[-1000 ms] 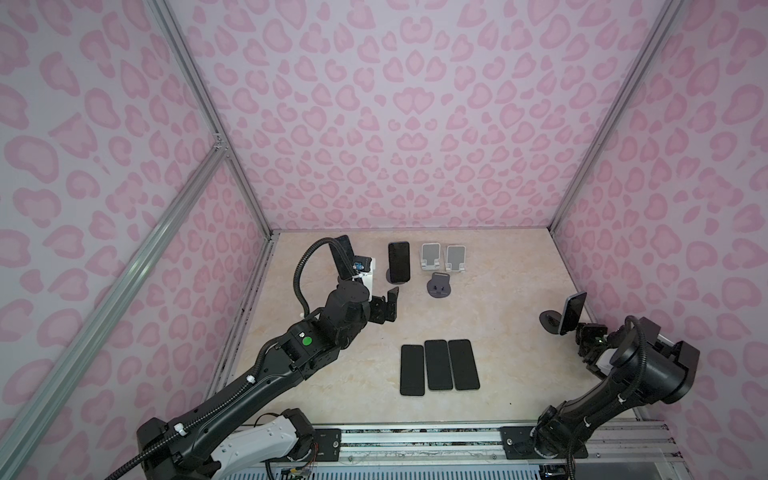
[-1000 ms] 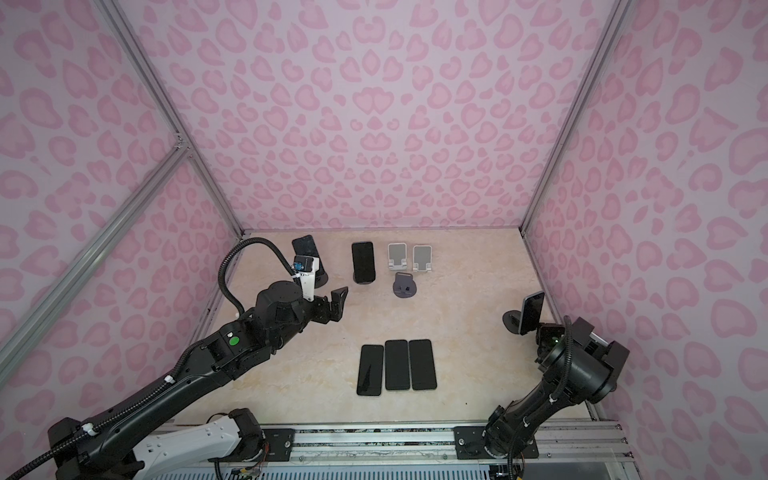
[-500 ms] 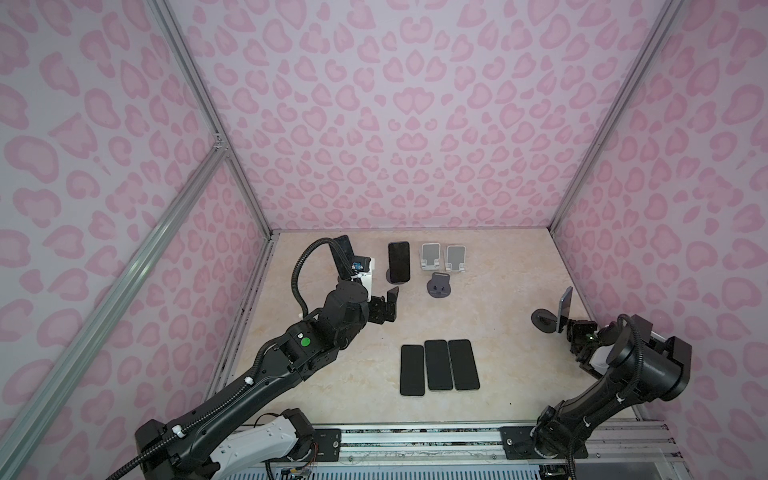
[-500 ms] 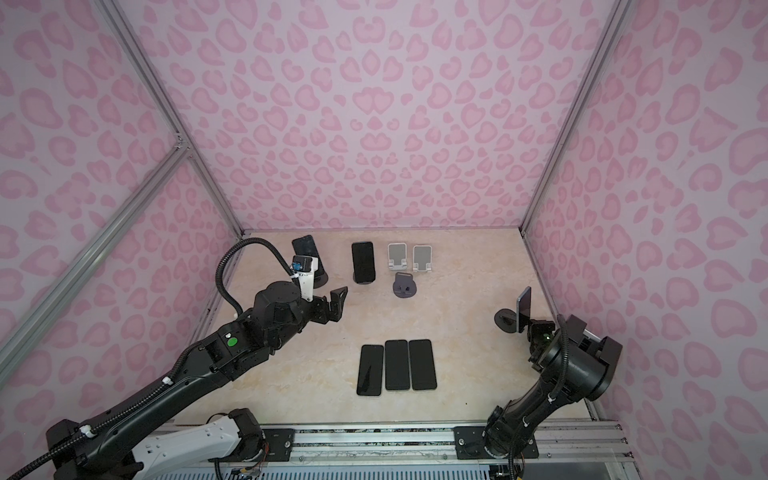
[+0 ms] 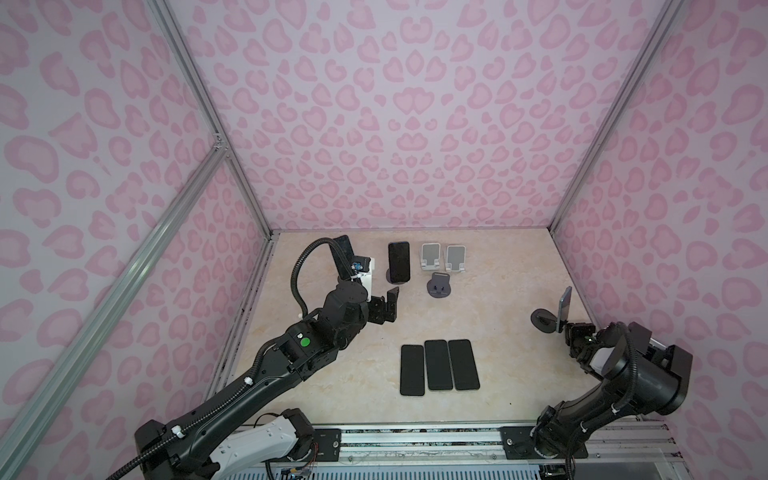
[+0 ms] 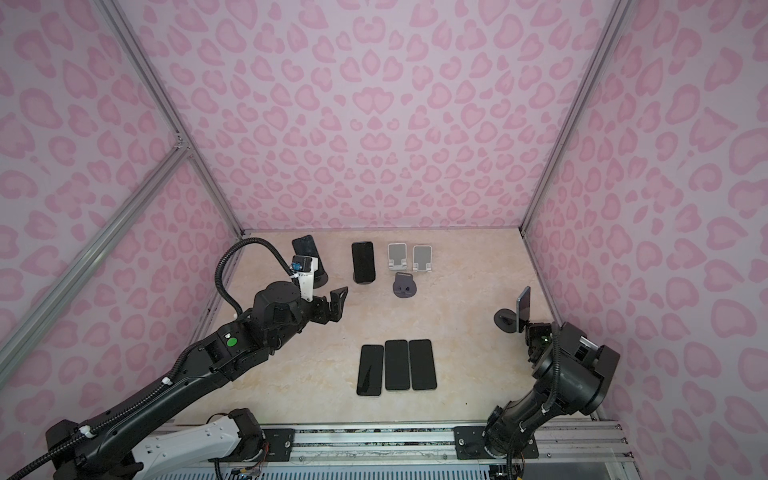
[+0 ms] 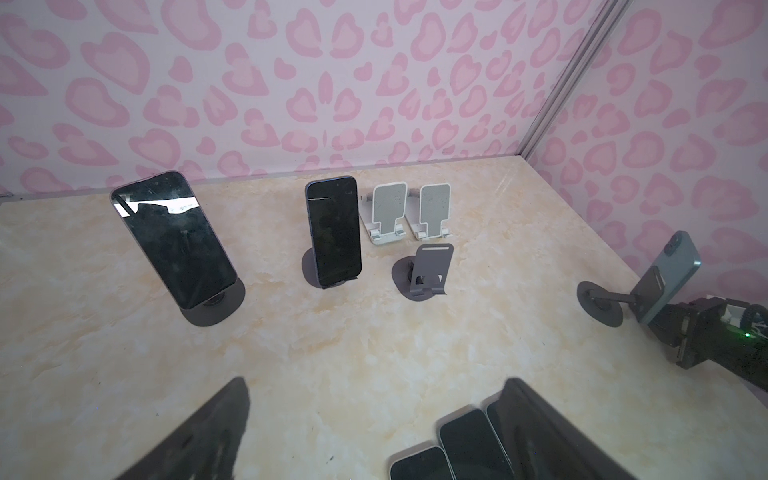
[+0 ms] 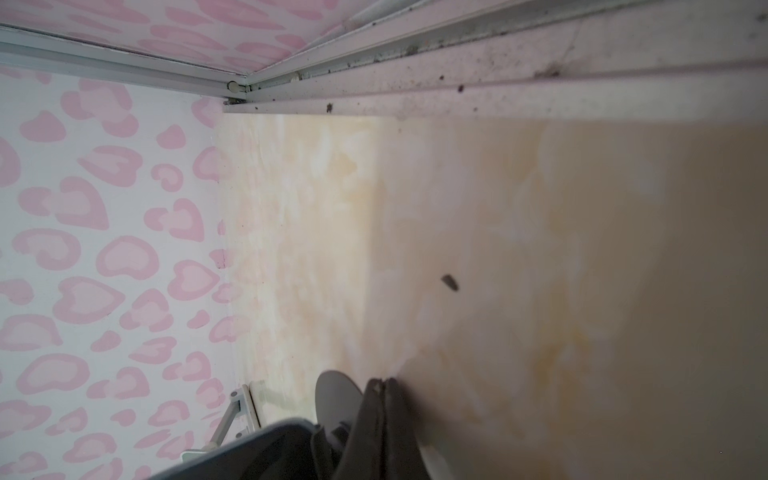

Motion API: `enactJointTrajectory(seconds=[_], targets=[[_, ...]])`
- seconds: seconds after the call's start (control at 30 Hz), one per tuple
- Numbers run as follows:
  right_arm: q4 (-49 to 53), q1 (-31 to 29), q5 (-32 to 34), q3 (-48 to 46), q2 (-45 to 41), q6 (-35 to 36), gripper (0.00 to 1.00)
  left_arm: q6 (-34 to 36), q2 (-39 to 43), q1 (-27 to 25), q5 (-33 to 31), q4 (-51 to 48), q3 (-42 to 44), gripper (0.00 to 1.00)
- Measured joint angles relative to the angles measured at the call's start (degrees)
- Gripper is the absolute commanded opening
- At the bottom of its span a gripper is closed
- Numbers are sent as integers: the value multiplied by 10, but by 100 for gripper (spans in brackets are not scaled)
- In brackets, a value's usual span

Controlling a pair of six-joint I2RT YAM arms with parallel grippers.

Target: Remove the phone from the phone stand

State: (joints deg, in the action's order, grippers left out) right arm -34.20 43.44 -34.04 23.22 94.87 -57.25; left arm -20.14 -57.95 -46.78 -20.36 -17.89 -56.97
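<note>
Your left gripper (image 5: 384,302) hangs with its jaws spread wide and empty, near two dark phones (image 7: 172,239) propped on stands. Three phones (image 5: 436,365) lie flat mid-table. At the right wall the blue phone (image 5: 564,306) sits tilted on its stand (image 5: 543,321). Your right gripper (image 5: 572,330) is clenched on nothing, just beside the blue phone's lower edge.

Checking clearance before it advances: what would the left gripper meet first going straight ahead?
Likely the bare table, just short of the middle phone on its stand; depth is unclear.
</note>
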Motion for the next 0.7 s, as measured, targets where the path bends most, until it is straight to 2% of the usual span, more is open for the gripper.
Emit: enactJointTrajectory(seconds=[0.23, 0.7], targets=[[65, 0, 14, -6, -41, 7, 0, 0, 5, 0, 0, 0, 0, 97], [48, -20, 9, -2, -26, 3, 0, 5, 8, 0, 0, 0, 0, 97]])
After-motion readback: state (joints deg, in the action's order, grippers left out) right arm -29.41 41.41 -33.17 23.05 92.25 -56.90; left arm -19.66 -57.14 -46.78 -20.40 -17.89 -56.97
